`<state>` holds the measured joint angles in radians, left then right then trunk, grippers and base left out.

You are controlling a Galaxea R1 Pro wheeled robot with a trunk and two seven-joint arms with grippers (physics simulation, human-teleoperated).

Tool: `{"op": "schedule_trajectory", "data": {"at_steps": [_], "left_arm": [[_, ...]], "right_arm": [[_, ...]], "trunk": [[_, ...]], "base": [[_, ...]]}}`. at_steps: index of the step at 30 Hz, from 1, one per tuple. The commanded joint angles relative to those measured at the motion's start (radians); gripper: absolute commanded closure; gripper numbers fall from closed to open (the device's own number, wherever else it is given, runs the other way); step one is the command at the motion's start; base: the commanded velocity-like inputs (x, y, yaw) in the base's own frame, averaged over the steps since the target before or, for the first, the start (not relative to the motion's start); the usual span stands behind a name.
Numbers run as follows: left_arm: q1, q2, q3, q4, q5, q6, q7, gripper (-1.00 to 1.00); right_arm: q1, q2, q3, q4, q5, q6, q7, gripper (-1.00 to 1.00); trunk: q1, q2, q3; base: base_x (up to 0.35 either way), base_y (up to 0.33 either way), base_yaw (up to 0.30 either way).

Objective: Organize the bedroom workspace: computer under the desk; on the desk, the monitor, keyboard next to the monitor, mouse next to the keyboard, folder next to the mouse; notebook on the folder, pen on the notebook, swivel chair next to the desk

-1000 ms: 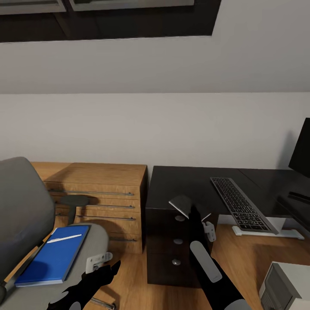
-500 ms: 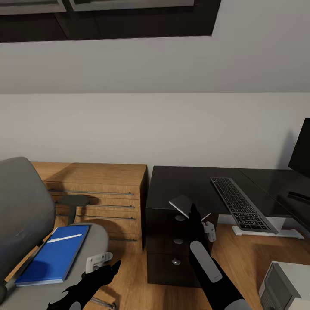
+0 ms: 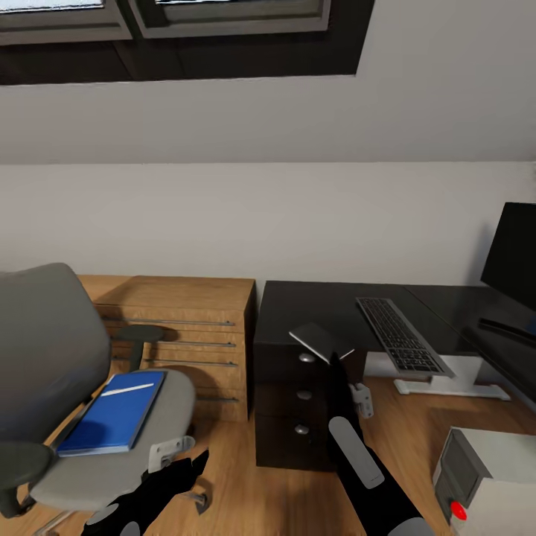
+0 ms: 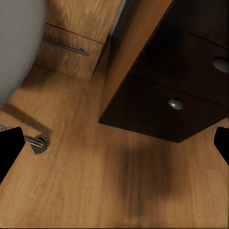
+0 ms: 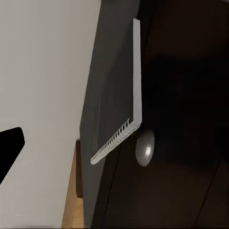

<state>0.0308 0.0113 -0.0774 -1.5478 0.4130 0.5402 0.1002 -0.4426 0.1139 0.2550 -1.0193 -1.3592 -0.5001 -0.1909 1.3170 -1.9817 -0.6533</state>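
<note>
The grey swivel chair (image 3: 45, 357) stands at left with the blue folder (image 3: 113, 413) on its seat and the thin white pen (image 3: 132, 389) lying on the folder. The grey notebook (image 3: 318, 341) (image 5: 136, 76) lies on the black desk (image 3: 320, 301), overhanging the front edge above the drawer knobs. My right gripper (image 3: 336, 366) is open just below and in front of it, not touching. Low beside the chair seat, my left gripper (image 3: 190, 465) (image 4: 114, 148) is open and empty. The keyboard (image 3: 402, 342) lies by the monitor (image 3: 514, 257). The computer (image 3: 484, 476) sits on the floor at right. The mouse is out of view.
A low light-wood cabinet (image 3: 179, 327) stands between chair and desk, against the white wall. The dark drawer unit (image 3: 298, 417) (image 4: 171, 90) is straight ahead of both arms. A white desk foot (image 3: 447, 387) rests on the plank floor. A skylight (image 3: 186, 15) is overhead.
The camera has drawn back and shifted, so the chair, the monitor and the computer's red light show more fully. Both arms keep their pose, and the notebook stays on the desk edge.
</note>
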Motion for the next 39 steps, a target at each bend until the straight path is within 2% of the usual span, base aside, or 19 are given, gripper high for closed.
{"op": "schedule_trajectory", "data": {"at_steps": [1, 11, 22, 39], "left_arm": [[0.000, 0.001, -0.002, -0.002, 0.011, 0.003, 0.010, -1.00], [0.000, 0.000, -0.002, -0.002, 0.010, 0.003, 0.010, -1.00], [0.000, 0.001, -0.002, -0.002, 0.010, 0.003, 0.010, -1.00], [0.000, -0.001, -0.009, 0.014, 0.007, 0.002, 0.015, -1.00]], "right_arm": [[-0.001, 0.000, 0.003, -0.001, -0.004, -0.006, -0.004, -1.00], [-0.001, 0.000, 0.003, -0.001, -0.005, -0.005, -0.005, -1.00], [-0.001, 0.001, 0.003, 0.036, -0.007, 0.027, -0.009, -1.00], [-0.001, 0.000, 0.003, 0.094, -0.009, 0.043, -0.011, -1.00]], "trunk": [[-0.001, 0.000, -0.001], [-0.001, 0.000, -0.001], [-0.001, 0.000, -0.001], [-0.066, 0.119, 0.052]], "base": [[-0.257, 0.000, 0.000], [-0.243, 0.000, 0.000], [-0.058, 0.000, 0.000], [-0.003, 0.000, 0.000]]}}
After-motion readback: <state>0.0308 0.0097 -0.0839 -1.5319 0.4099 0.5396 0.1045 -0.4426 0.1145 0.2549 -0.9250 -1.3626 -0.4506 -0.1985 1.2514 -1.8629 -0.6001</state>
